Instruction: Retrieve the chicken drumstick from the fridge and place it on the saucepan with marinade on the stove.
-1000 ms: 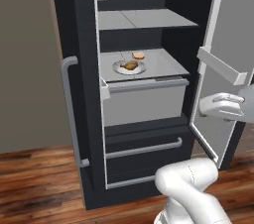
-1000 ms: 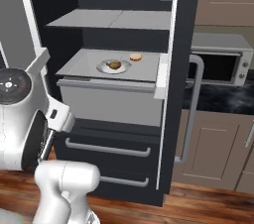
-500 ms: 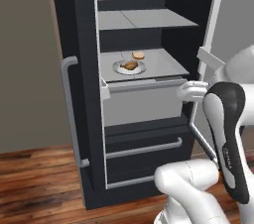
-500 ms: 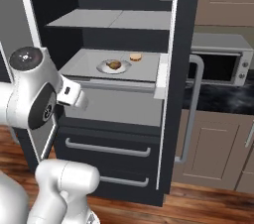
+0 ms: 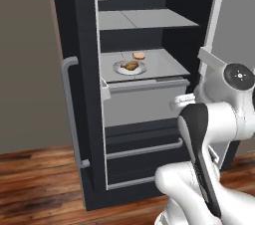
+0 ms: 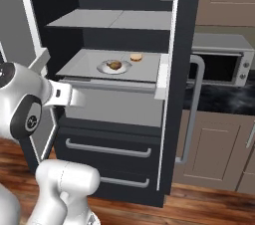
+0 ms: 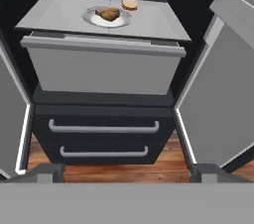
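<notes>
Golden-brown, the chicken drumstick [image 7: 108,14] lies on a white plate [image 7: 94,20] atop the fridge [image 6: 172,134] shelf at twelve o'clock, so the wide-open gripper [image 7: 126,172] should rise, advance squarely, and avoid the bun [image 7: 130,4] at one o'clock.

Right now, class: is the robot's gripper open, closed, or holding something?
Gripper: open and empty, facing the fridge from outside.
</notes>
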{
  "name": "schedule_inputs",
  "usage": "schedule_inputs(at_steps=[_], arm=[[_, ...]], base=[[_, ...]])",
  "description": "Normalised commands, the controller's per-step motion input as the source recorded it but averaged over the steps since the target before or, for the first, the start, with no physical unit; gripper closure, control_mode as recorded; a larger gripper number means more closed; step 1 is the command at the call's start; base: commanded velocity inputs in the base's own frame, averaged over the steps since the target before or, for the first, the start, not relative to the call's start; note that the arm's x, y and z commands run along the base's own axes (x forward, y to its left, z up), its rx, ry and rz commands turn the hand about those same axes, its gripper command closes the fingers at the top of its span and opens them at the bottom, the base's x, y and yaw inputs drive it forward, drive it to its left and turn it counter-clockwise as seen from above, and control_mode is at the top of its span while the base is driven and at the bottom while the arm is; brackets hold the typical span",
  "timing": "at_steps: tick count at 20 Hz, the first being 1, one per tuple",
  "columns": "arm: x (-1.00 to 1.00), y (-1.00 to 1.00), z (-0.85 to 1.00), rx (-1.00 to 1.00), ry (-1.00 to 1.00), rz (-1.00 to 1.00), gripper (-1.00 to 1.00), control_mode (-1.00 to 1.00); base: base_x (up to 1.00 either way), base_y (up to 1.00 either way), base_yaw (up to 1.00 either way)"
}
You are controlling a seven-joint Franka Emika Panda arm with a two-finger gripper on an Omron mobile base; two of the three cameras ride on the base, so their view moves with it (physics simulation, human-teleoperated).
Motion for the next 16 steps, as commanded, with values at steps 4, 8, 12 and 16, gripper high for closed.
schedule_inputs(at_steps=[4,8,12,16], arm=[[0.00,-0.21,0.00,0.01,0.02,0.00,-1.00,-1.00],[0.01,-0.20,0.00,0.08,0.11,0.00,-1.00,-1.00],[0.16,-0.03,0.00,0.06,0.09,0.00,-1.00,-1.00],[0.12,0.00,-0.02,0.00,0.04,0.00,-1.00,-1.00]], base=[[0.00,0.00,0.00],[0.00,0.00,0.00],[0.00,0.00,0.00],[0.00,0.00,0.00]])
